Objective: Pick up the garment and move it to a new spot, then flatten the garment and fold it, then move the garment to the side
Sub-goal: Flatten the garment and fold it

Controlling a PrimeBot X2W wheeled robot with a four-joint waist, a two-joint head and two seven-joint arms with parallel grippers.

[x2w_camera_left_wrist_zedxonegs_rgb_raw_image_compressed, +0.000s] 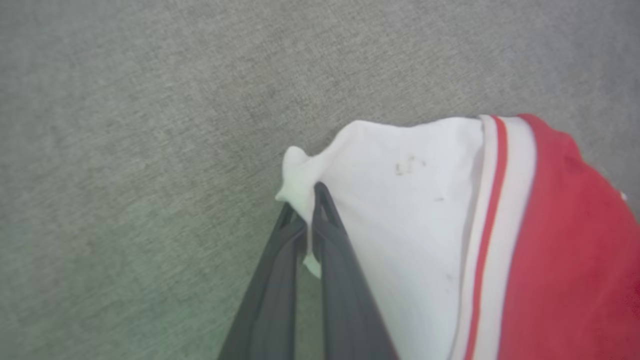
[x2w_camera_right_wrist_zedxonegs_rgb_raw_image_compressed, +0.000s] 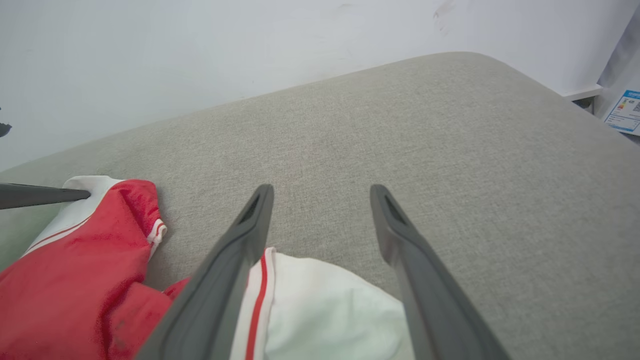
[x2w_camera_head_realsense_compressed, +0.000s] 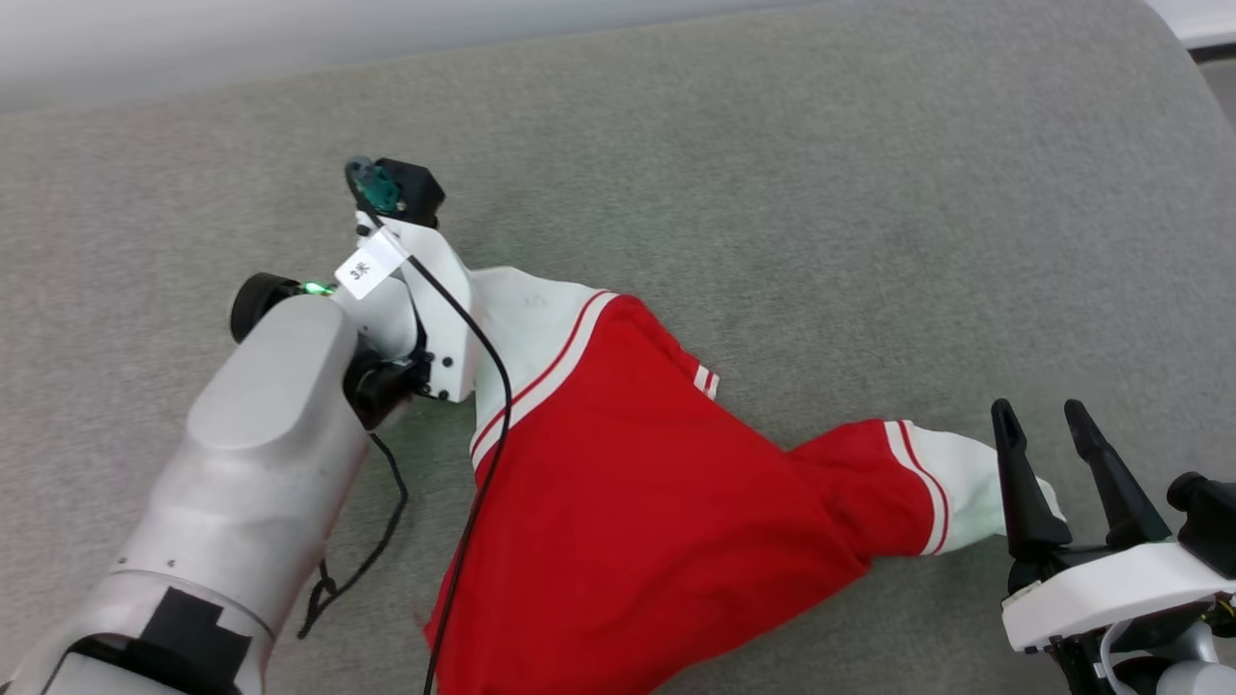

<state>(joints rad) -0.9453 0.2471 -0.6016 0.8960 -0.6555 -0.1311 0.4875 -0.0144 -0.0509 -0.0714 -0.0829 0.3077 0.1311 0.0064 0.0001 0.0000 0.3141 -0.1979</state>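
The garment (x2w_camera_head_realsense_compressed: 637, 483) lies crumpled on the grey cushion, red body in the middle with a white sleeve at each end. In the left wrist view my left gripper (x2w_camera_left_wrist_zedxonegs_rgb_raw_image_compressed: 307, 200) is shut on the edge of one white sleeve (x2w_camera_left_wrist_zedxonegs_rgb_raw_image_compressed: 425, 210), pinching a small fold. The head view has the left wrist (x2w_camera_head_realsense_compressed: 425, 309) over that sleeve, hiding the fingers. My right gripper (x2w_camera_head_realsense_compressed: 1041, 415) is open over the other white sleeve (x2w_camera_right_wrist_zedxonegs_rgb_raw_image_compressed: 320, 310), which lies between and under its fingers (x2w_camera_right_wrist_zedxonegs_rgb_raw_image_compressed: 240, 260). The lettering is hidden.
The grey fabric cushion (x2w_camera_head_realsense_compressed: 821, 193) stretches wide beyond and to the right of the garment. A pale wall (x2w_camera_right_wrist_zedxonegs_rgb_raw_image_compressed: 250, 50) backs it. A black cable (x2w_camera_head_realsense_compressed: 386, 521) hangs from the left arm. A labelled object (x2w_camera_right_wrist_zedxonegs_rgb_raw_image_compressed: 625, 112) stands past the cushion's right edge.
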